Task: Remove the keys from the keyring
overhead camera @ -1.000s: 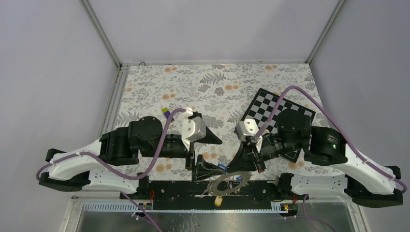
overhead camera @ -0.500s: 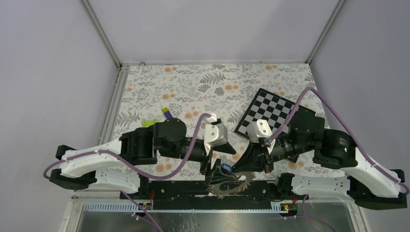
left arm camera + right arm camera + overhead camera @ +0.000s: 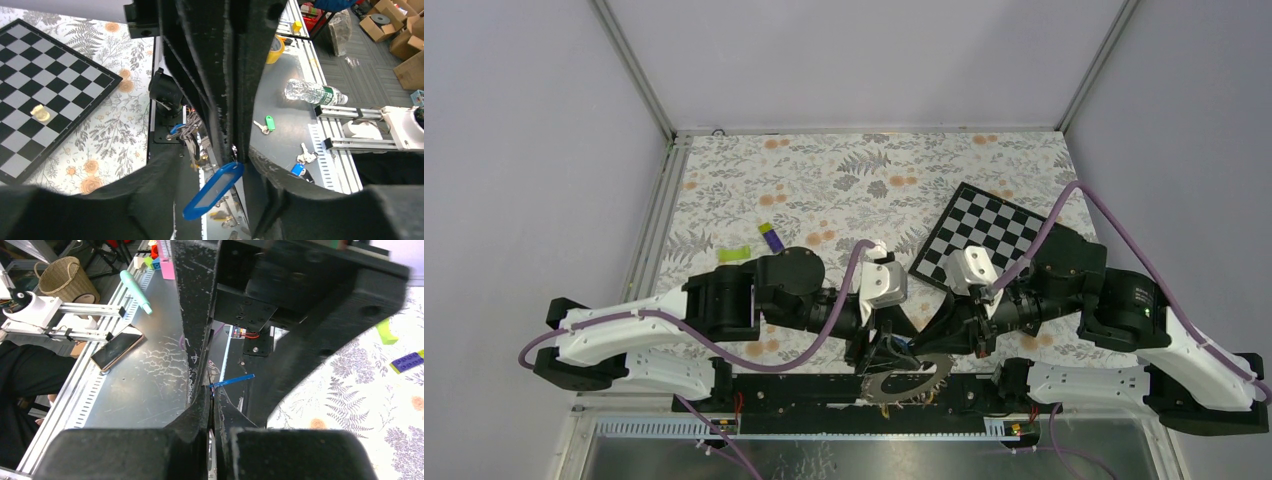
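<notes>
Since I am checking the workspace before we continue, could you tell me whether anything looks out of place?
Yes: a green-tagged key and a small cluster of keys lie on the grey metal bench, off the flowered table, beyond its near edge. The keyring itself is held out over that edge too.

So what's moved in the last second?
The left gripper swung right, in beside the keys, its jaws narrowing around the blue tag. The right gripper shifted slightly right, still shut on the keyring. The chessboard stayed put.
</notes>
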Robot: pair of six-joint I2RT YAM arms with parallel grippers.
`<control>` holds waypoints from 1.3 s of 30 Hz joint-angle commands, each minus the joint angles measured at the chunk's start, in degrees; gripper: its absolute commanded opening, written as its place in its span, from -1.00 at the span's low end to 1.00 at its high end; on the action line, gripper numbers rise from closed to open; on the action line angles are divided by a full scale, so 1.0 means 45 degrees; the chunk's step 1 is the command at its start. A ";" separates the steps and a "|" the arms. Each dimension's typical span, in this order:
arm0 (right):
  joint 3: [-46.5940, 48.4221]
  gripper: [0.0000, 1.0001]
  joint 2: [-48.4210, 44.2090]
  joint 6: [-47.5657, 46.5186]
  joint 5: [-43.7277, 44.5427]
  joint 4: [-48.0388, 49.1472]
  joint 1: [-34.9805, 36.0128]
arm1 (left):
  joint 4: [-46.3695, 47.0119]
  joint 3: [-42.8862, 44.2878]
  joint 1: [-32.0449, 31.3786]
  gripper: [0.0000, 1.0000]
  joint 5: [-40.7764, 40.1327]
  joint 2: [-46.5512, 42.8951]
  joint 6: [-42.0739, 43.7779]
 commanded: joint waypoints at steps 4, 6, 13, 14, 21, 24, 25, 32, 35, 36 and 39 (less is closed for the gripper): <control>0.0251 -1.00 -0.0095 -0.0014 -0.0135 0.0545 0.0056 | 0.0329 0.0393 -0.0057 -0.18 0.0052 -0.0202 0.0139; 0.0236 -1.00 -0.0072 -0.0011 -0.0062 0.0466 0.0056 | 0.0316 0.0438 -0.0057 -0.21 0.0016 -0.0258 0.0166; 0.0131 -1.00 -0.0074 0.0057 0.0205 0.0152 0.0056 | 0.0019 0.0699 -0.0057 -0.45 -0.0257 -0.0471 0.0284; 0.0072 -1.00 -0.0087 0.0066 0.0235 0.0122 0.0056 | -0.0004 0.0708 -0.0057 -0.49 -0.0277 -0.0487 0.0286; 0.0001 -1.00 -0.0077 0.0067 0.0462 -0.0175 0.0058 | -0.0345 0.0859 -0.0057 -0.53 -0.0498 -0.0553 0.0344; -0.0035 -1.00 -0.0128 0.0077 0.0475 -0.0171 0.0053 | -0.0377 0.0866 -0.0057 -0.40 -0.0620 -0.0612 0.0381; -0.0056 -1.00 -0.0135 0.0086 0.0469 -0.0165 0.0058 | -0.0398 0.0866 -0.0057 -0.36 -0.0635 -0.0644 0.0383; -0.0193 -1.00 -0.0266 0.0136 0.0489 -0.0039 0.0056 | -0.0407 0.0750 -0.0057 -0.29 -0.0699 -0.0793 0.0403; -0.0227 -1.00 -0.0284 0.0146 0.0509 0.0010 0.0056 | -0.0407 0.0723 -0.0057 -0.33 -0.0704 -0.0784 0.0403; -0.0216 -1.00 -0.0284 0.0146 0.0514 0.0000 0.0056 | -0.0407 0.0718 -0.0057 -0.35 -0.0694 -0.0775 0.0403; -0.0233 -1.00 -0.0285 0.0146 0.0519 0.0030 0.0056 | -0.0407 0.0726 -0.0057 -0.43 -0.0657 -0.0718 0.0403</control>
